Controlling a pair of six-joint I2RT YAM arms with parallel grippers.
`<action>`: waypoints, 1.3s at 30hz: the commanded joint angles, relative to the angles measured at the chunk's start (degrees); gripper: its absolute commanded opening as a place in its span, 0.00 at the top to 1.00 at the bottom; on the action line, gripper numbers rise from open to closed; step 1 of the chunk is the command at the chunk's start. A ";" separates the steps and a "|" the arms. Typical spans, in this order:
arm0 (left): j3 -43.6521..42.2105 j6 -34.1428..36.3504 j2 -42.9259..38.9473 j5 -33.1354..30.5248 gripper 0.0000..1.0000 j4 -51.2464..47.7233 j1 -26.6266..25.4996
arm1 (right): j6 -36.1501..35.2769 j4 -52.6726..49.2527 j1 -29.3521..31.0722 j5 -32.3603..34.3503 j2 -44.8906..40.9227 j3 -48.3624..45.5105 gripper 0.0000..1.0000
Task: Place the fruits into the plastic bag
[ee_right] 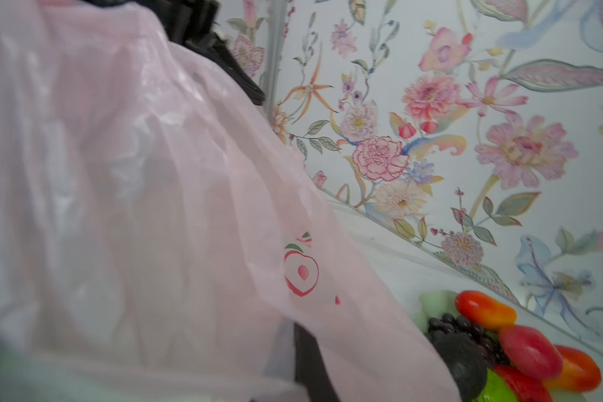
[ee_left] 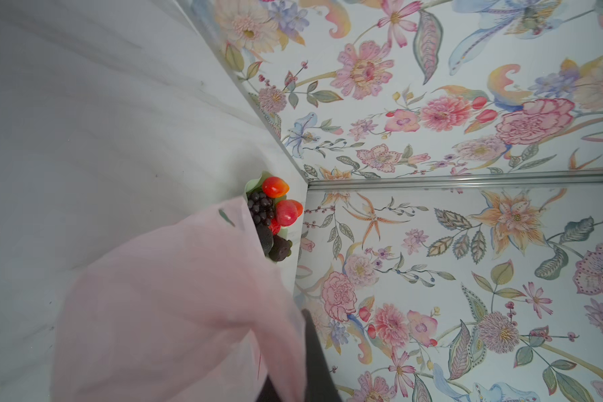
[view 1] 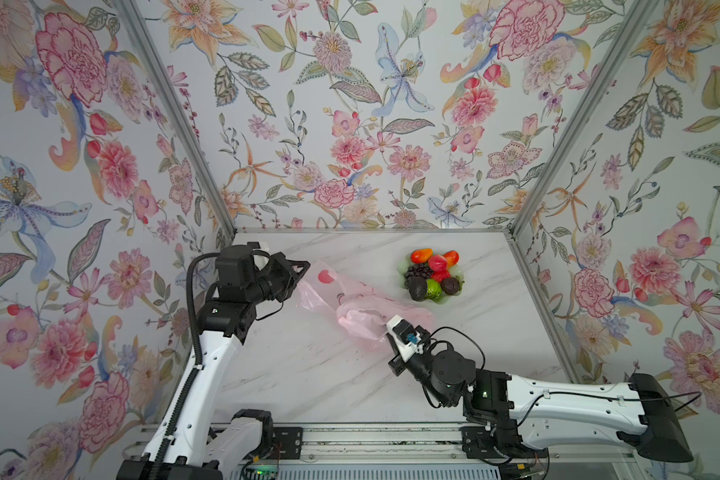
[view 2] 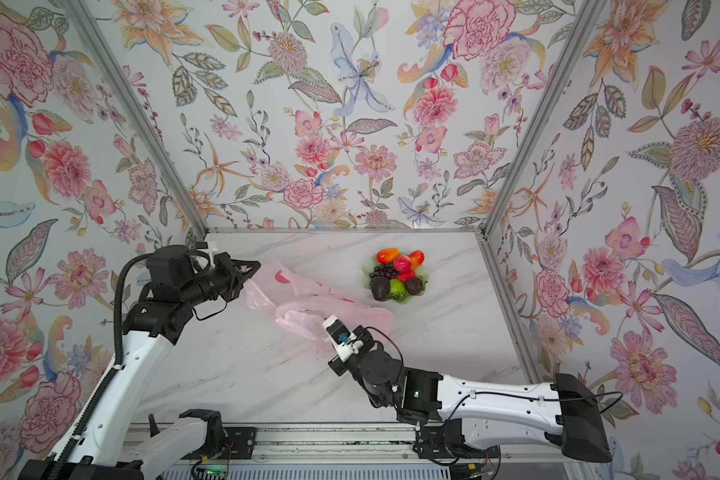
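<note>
White, grey-veined marble patterning covers the flat surface (view 1: 308, 374). Across its middle lies the plastic bag (view 1: 352, 301), a thin, translucent pink film, crinkled and glossy, printed with flat red fruit shapes. The bag is strung out between both arms. Its smoother end rises off the surface to the left tool (view 1: 301, 277), whose black, wedge-shaped jaws are pinched together on the film. Its other end is gathered into a pale, bunched wad around the right tool (view 1: 384, 330), whose jaws are likewise closed tight on the plastic. In both wrist views the pink sheet drapes over a dark jaw. Beyond the right tool's tip, away from its arm, sits a pale green dish (view 1: 438, 300) with a wavy, scalloped rim, just beside the bag's edge; whether they touch I cannot tell. From the left tool the dish lies well apart, past the bag's whole length. The fruits (view 1: 432, 274) are heaped in that dish. Nearest the right tool are two matte, dark brown avocado-like ones (view 1: 417, 287) flanking a bumpy green fruit (view 1: 433, 289). Behind them are a knobbly cluster of dark purple grapes (view 1: 418, 271) and a red strawberry (view 1: 440, 276). Farthest from the right tool are a smooth pink-red peach (view 1: 437, 262) and two glossy, oval orange-red mangoes (view 1: 421, 255).
</note>
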 commanded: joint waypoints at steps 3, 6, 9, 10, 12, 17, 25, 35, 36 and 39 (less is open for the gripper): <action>18.54 14.12 5.12 -1.50 1.00 -1.10 -3.85 | 22.15 -14.66 -4.24 4.98 -6.02 4.04 0.65; 23.39 19.30 7.78 -1.33 1.00 -5.47 -7.55 | 25.58 -23.49 -4.55 3.75 -9.95 6.12 0.46; 21.26 20.39 8.19 2.27 1.00 -3.84 -8.87 | 31.16 -35.63 -4.83 1.98 -13.46 9.81 0.30; 19.92 20.74 7.84 3.09 1.00 -3.23 -9.26 | 33.43 -39.83 -4.82 1.40 -14.63 11.19 0.22; 17.27 21.71 7.12 3.91 1.00 -2.84 -10.21 | 37.70 -47.27 -5.01 0.53 -16.27 13.97 0.13; 12.51 22.92 4.91 5.77 1.00 -2.45 -12.08 | 40.18 -56.63 -10.40 -9.83 -15.36 19.17 0.01; 10.36 24.11 2.95 5.91 1.00 -4.91 -12.96 | 40.54 -53.53 -36.24 -50.58 -3.88 17.77 0.01; 10.78 23.63 3.64 6.49 1.00 -4.23 -13.10 | 34.22 -49.21 -33.21 -56.36 15.24 24.94 0.01; 10.69 23.61 3.57 6.49 1.00 -4.26 -13.12 | 33.92 -48.11 -34.10 -56.42 15.86 24.83 0.01; 10.35 23.67 3.56 6.74 1.00 -4.20 -13.12 | 33.04 -45.09 -36.82 -57.30 17.73 25.59 0.00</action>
